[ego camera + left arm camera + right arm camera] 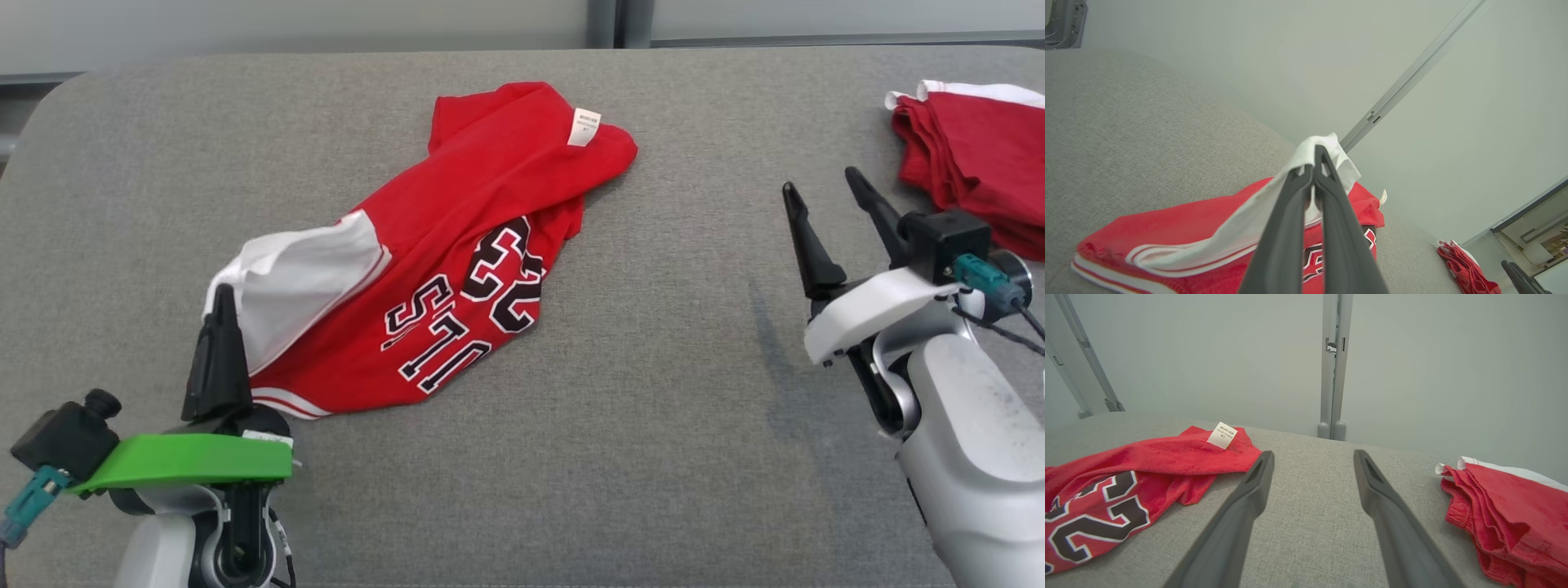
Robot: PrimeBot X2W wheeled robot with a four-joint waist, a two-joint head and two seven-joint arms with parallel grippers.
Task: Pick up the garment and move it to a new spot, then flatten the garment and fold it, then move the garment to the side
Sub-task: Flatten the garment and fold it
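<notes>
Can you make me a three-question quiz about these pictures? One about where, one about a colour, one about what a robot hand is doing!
1. Where is the folded red pile? A) on the floor B) at the table's right end C) in a gripper
2. What colour is the shirt part the left gripper pinches? A) black B) green C) white
3. How is the right gripper? A) open, empty B) shut on the shirt C) shut on the pile
Answers: 1 B, it lies past the right gripper; 2 C, white cloth sits between the shut fingers; 3 A, its fingers stand apart.
</notes>
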